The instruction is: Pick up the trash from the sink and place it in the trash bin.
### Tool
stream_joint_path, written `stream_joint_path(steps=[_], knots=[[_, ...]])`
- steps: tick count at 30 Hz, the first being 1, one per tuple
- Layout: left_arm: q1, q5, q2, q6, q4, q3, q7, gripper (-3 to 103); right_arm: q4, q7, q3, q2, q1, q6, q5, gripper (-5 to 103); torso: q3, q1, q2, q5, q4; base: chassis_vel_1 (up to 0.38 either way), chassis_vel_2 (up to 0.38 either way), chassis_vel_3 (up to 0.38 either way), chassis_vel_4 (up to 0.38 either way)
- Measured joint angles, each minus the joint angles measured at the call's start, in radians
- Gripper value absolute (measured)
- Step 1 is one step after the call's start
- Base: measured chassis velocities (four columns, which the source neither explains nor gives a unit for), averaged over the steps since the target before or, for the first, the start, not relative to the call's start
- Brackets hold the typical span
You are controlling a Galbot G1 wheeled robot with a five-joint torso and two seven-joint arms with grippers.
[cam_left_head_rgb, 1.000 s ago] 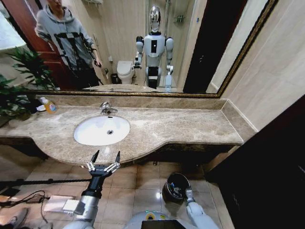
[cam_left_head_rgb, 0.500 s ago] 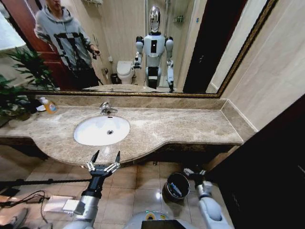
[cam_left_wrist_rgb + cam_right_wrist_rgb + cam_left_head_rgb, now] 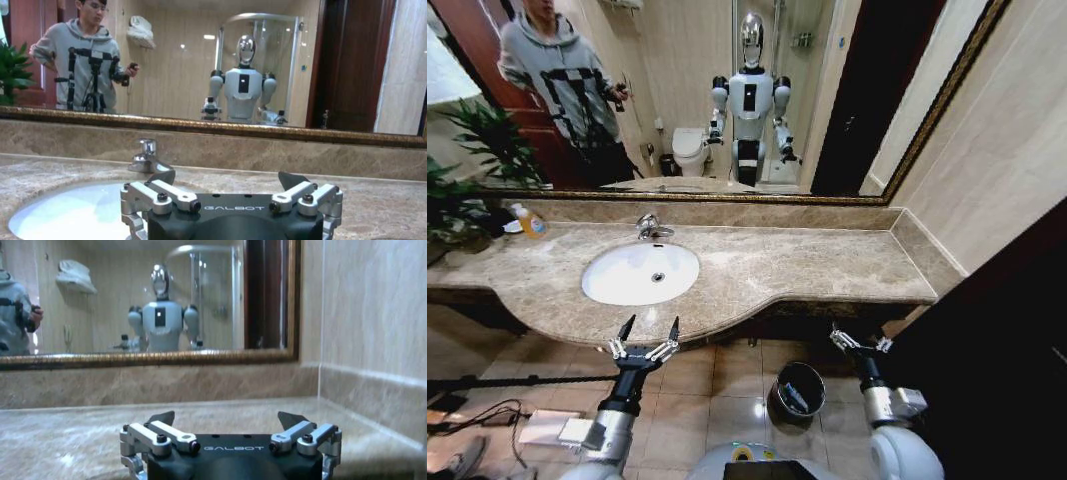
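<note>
The white oval sink (image 3: 627, 280) sits in the beige marble counter under its chrome faucet (image 3: 651, 228); its bowl looks bare around the drain. My left gripper (image 3: 647, 329) hovers open in front of the counter edge, just before the sink (image 3: 60, 215). The left gripper (image 3: 227, 178) holds nothing. On the floor tiles stands the small black trash bin (image 3: 779, 388), with a pale piece of trash (image 3: 793, 398) lying inside. To the bin's right and higher, my right gripper (image 3: 859, 341) is open with nothing in it. The right gripper (image 3: 227, 417) faces the counter's right end.
An orange soap bottle (image 3: 531, 222) stands at the counter's back left beside a green plant (image 3: 467, 190). A dark cabinet (image 3: 997, 370) closes off the right side. Cables and a pale box (image 3: 547, 425) lie on the floor at left. The mirror reflects a person.
My right gripper has risen from the trash bin and swung right, up beside the counter's right end. The left gripper has stayed in place.
</note>
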Motion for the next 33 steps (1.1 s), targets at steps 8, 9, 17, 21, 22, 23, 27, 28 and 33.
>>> stream_joint_path(steps=[8, 9, 17, 21, 22, 23, 27, 28, 33], knots=[[0.000, 0.000, 0.000, 0.000, 0.000, 0.000, 0.000, 100, 0.042, 0.030, 0.040, -0.017, -0.067, 0.069, -0.001, 100, 0.000, 0.000, 0.000, 0.0001, 0.0000, 0.000, 0.000, 0.000, 0.000], [0.000, 0.000, 0.000, 0.000, 0.000, 0.000, 0.000, 100, 0.042, 0.030, 0.040, -0.017, -0.067, 0.069, -0.001, 100, 0.000, 0.000, 0.000, 0.0001, 0.0000, 0.000, 0.000, 0.000, 0.000], [0.000, 0.000, 0.000, 0.000, 0.000, 0.000, 0.000, 100, 0.100, 0.028, -0.027, -0.023, -0.114, 0.085, -0.009, 100, 0.000, 0.000, 0.000, 0.0000, 0.0000, 0.000, 0.000, 0.000, 0.000], [0.000, 0.000, 0.000, 0.000, 0.000, 0.000, 0.000, 100, 0.115, 0.018, -0.052, -0.025, -0.115, 0.084, -0.030, 100, 0.000, 0.000, 0.000, 0.0001, 0.0000, 0.000, 0.000, 0.000, 0.000], [0.000, 0.000, 0.000, 0.000, 0.000, 0.000, 0.000, 100, 0.115, 0.018, -0.052, -0.025, -0.115, 0.084, -0.030, 100, 0.000, 0.000, 0.000, 0.0001, 0.0000, 0.000, 0.000, 0.000, 0.000], [0.000, 0.000, 0.000, 0.000, 0.000, 0.000, 0.000, 100, 0.120, 0.016, -0.052, -0.027, -0.115, 0.080, -0.031, 100, 0.000, 0.000, 0.000, 0.0000, 0.0000, 0.000, 0.000, 0.000, 0.000], [0.000, 0.000, 0.000, 0.000, 0.000, 0.000, 0.000, 100, 0.139, 0.005, -0.045, -0.032, -0.115, 0.073, -0.031, 100, 0.000, 0.000, 0.000, 0.0000, 0.0000, 0.000, 0.000, 0.000, 0.000], [0.000, 0.000, 0.000, 0.000, 0.000, 0.000, 0.000, 100, 0.144, 0.005, -0.044, -0.031, -0.116, 0.072, -0.031, 100, 0.000, 0.000, 0.000, 0.0000, 0.0000, 0.000, 0.000, 0.000, 0.000], [0.000, 0.000, 0.000, 0.000, 0.000, 0.000, 0.000, 100, 0.152, 0.004, -0.043, -0.029, -0.126, 0.071, -0.031, 100, 0.000, 0.000, 0.000, 0.0000, 0.0000, 0.000, 0.000, 0.000, 0.000]])
